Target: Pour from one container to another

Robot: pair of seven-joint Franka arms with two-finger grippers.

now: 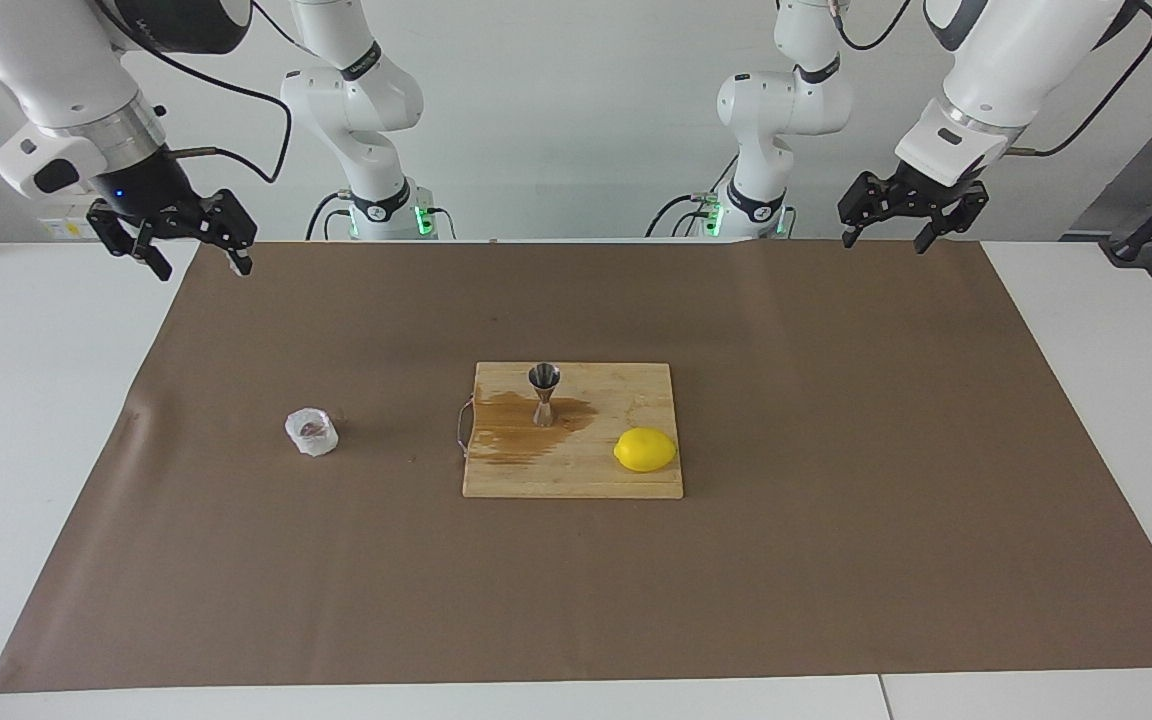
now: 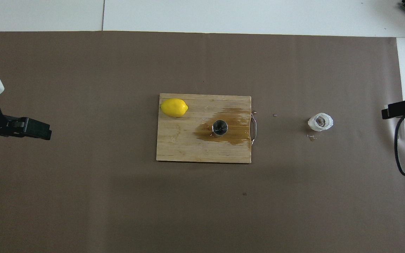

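Cup (image 1: 312,432) stands upright on the brown paper toward the right arm's end, apart from the jigger (image 1: 544,393); the empty, spread right gripper (image 1: 191,262) hangs nearer than the equally spread left gripper (image 1: 886,240).

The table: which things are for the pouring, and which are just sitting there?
For pouring:
- crinkled white cup, on the brown paper
- steel jigger, upright on the board

Just there:
- lemon
- wooden cutting board, stained with a brown spill

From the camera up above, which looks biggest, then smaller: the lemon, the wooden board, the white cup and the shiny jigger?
1. Wooden board
2. Lemon
3. White cup, only slightly smaller than the lemon
4. Jigger, only its round top shows
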